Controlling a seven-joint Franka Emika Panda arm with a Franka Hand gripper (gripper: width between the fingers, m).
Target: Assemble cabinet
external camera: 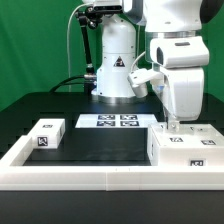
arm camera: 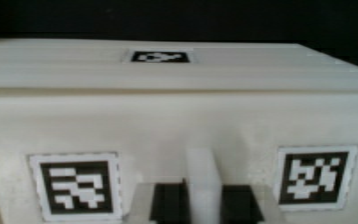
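The cabinet's large white body (external camera: 186, 150) stands at the exterior view's right, near the front rail, with tags on its top and front. My gripper (external camera: 177, 124) points straight down onto its top face. In the wrist view the body (arm camera: 158, 110) fills the frame, with two tags on top and one on the side face beyond. My gripper (arm camera: 208, 205) has its dark fingers (arm camera: 172, 206) pressed on either side of a thin white upright piece on top of the body. A smaller white tagged block (external camera: 48, 134) lies alone at the exterior view's left.
The marker board (external camera: 109, 121) lies flat in the middle, in front of the arm's base (external camera: 115, 75). A long white rail (external camera: 90, 176) edges the black table at the front and the sides.
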